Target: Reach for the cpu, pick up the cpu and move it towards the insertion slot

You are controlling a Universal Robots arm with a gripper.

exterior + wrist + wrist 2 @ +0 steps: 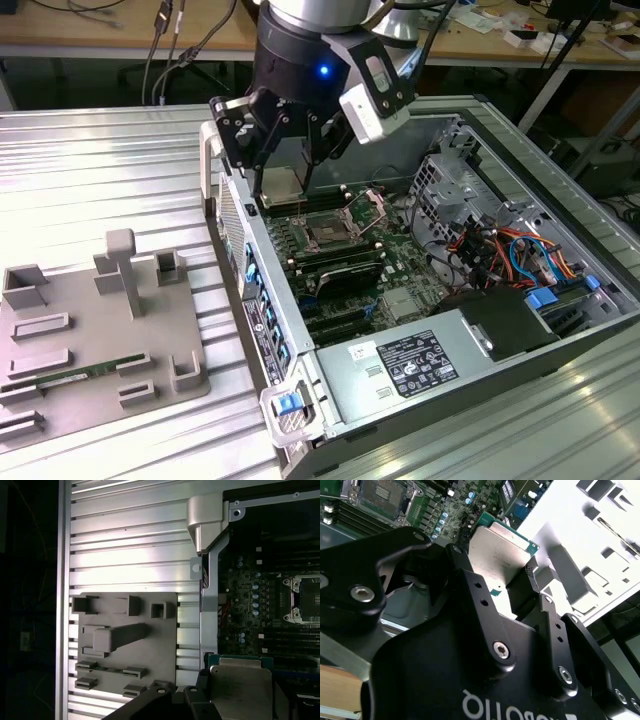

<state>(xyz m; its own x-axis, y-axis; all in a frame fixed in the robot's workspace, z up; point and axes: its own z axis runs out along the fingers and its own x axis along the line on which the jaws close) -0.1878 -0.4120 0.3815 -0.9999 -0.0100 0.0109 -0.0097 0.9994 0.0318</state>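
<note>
My gripper hangs over the far left corner of the open computer case, shut on the cpu. The cpu is a flat silvery square with a thin green rim, gripped by its edges between the black fingers. In both wrist views the cpu sits in the grip just over the motherboard's edge. The insertion slot, a dark square socket in a shiny metal frame, lies a short way beyond the cpu on the green motherboard. The slot also appears in both wrist views, and its inside looks bare.
A grey plastic tray with raised blocks lies on the ribbed metal table at the exterior view's left, holding a green memory stick. The case wall stands just below the gripper. A drive cage with cables and a power supply crowd the case's other side.
</note>
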